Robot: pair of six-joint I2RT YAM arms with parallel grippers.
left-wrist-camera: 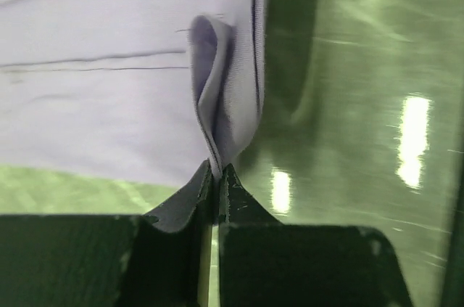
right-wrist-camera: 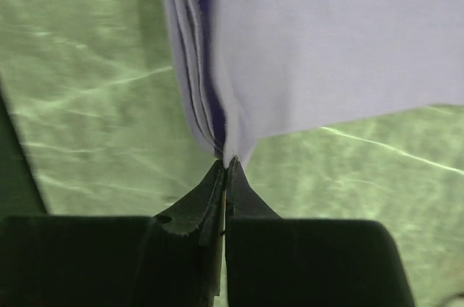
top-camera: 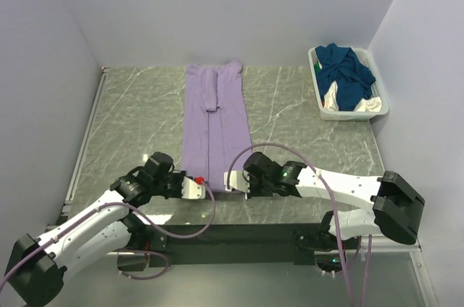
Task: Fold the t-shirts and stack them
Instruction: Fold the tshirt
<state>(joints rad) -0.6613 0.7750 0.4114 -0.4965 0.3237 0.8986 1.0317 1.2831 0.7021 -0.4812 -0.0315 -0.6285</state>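
Left fingers [left-wrist-camera: 181,205], right fingers [right-wrist-camera: 192,205] — tight together (both low)

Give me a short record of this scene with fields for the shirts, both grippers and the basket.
on table: lilac t-shirt, folded into a long strip, lying flat on the table
left gripper: shut on the strip's near left corner
right gripper: shut on the strip's near right corner
basket: far right, holds bundled teal and white clothes
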